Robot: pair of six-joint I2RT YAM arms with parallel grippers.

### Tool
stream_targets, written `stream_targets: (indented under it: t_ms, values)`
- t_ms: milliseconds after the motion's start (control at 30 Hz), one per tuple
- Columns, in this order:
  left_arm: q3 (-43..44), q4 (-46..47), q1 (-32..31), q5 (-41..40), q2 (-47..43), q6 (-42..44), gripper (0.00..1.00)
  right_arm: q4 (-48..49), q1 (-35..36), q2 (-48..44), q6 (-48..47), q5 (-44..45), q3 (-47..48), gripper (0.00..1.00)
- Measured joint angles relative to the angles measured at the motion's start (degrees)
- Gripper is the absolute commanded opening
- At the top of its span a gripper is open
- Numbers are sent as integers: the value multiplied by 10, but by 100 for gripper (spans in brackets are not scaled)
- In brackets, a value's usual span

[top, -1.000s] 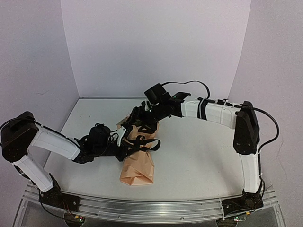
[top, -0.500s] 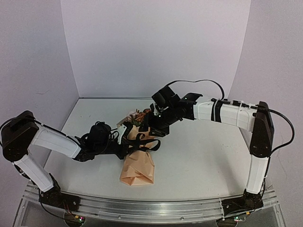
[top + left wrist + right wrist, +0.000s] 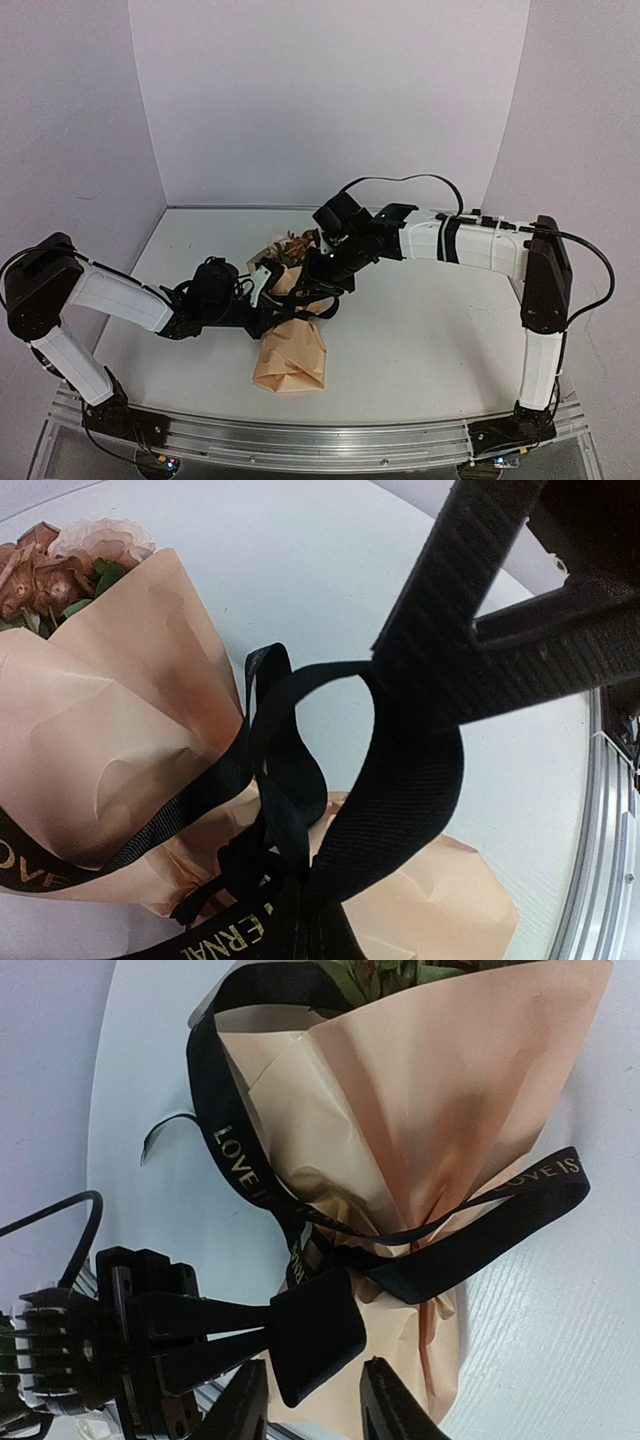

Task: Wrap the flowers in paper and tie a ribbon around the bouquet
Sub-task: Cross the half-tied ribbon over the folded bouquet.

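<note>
White counter [image 3: 420, 330] bears the bouquet [image 3: 292, 355]. Left pincer [image 3: 310, 1340] pinches the ribbon [image 3: 250, 1175] at its waist; right pincer [image 3: 315, 1405] hangs close by, fingers apart.

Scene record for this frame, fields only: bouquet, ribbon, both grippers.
bouquet: tan paper cone lying on the table, flowers at its far end
ribbon: black, lettered, looped loosely round the cone's narrow waist
left gripper: shut on the ribbon at the waist
right gripper: open, above the cone near the waist, holding nothing
</note>
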Motion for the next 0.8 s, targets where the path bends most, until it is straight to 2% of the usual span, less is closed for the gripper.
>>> stream_targets:
  t_ms: [267,333,467,567,700,800]
  values:
    - [8,-9,0,0,0,13,0,-9,0,17,-7,10,12,25]
    - [9,-15,0,0,0,14,0,-10,1,21,-9,11,14,21]
    - [9,-23,0,0,0,14,0,-14,3,25,-12,14,16,1]
    - [9,-27,0,0,0,14,1,-17,5,26,-9,20,20,0]
    - [9,-32,0,-2,-1,9,10,-18,9,26,-11,37,22,0]
    - [9,-34,0,-3,-6,-5,24,-19,14,26,-8,54,22,0]
